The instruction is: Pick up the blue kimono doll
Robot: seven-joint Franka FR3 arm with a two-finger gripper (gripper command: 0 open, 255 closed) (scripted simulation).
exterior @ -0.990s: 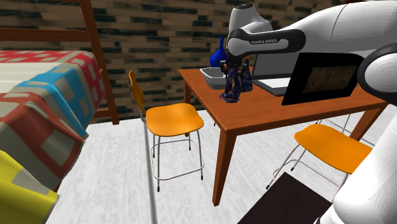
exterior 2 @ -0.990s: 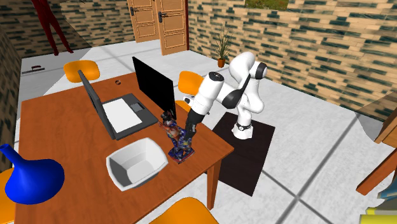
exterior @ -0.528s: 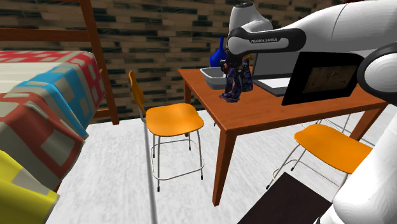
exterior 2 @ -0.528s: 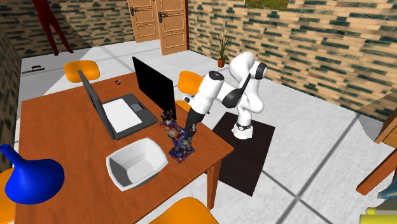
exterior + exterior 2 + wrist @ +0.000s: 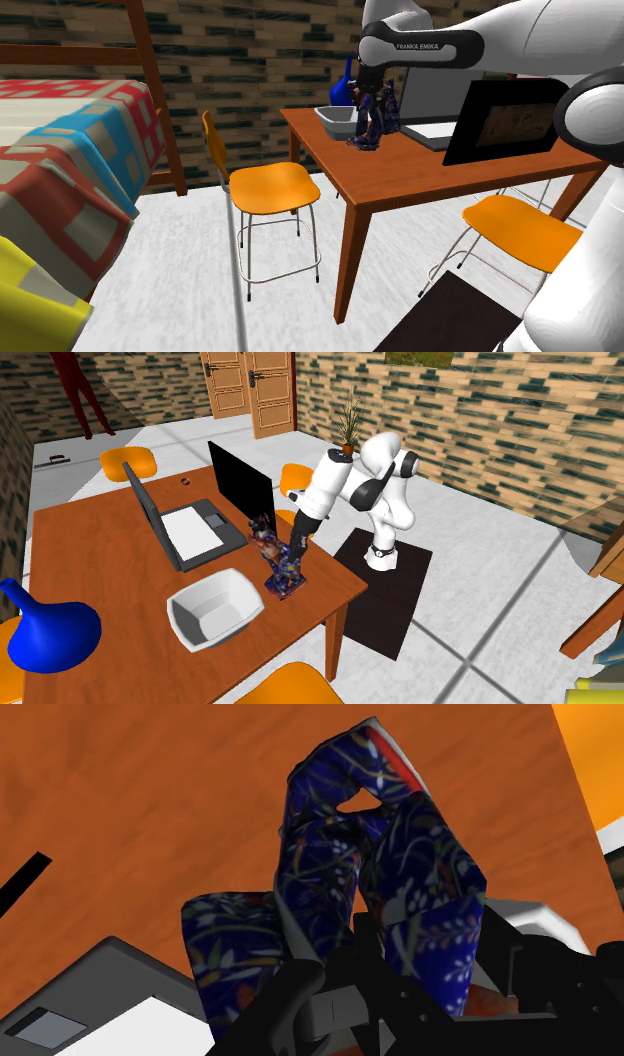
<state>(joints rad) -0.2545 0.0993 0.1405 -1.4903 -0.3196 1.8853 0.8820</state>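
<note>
While the white forearm is crossing the top of the shoulder view, it is covering most of the gripper (image 5: pixel 366 92), so the finger gap is not reading here. The doll (image 5: pixel 374 115) is hanging just under it, above the left part of the brown table (image 5: pixel 420 175): dark blue patterned robe, leaning a little. Whether its base is touching the tabletop is hard to judge. A grey-white bowl (image 5: pixel 335 118) is sitting just beside it, half hiding a blue vase (image 5: pixel 345 82). A laptop (image 5: pixel 435 132) and a black monitor (image 5: pixel 510 120) are standing toward this view's right, the monitor blocking the table behind it. An orange chair (image 5: pixel 270 187) is standing at the table's side.

In the second exterior view the gripper is reaching down onto the doll's upper half, near the table edge facing the stand. Black hand and dark robe are blending; the head is hard to make out. The bowl is lying just beside the doll, the laptop and monitor near it, the vase well apart.

In the wrist view the black fingers (image 5: pixel 285 1004) are clasping the doll between them, closed on its upper body. The robe is showing deep blue with pale sprigs and a red band at the far end. The hand is hiding the head. The tabletop is lying beneath, the laptop's corner beside it.
</note>
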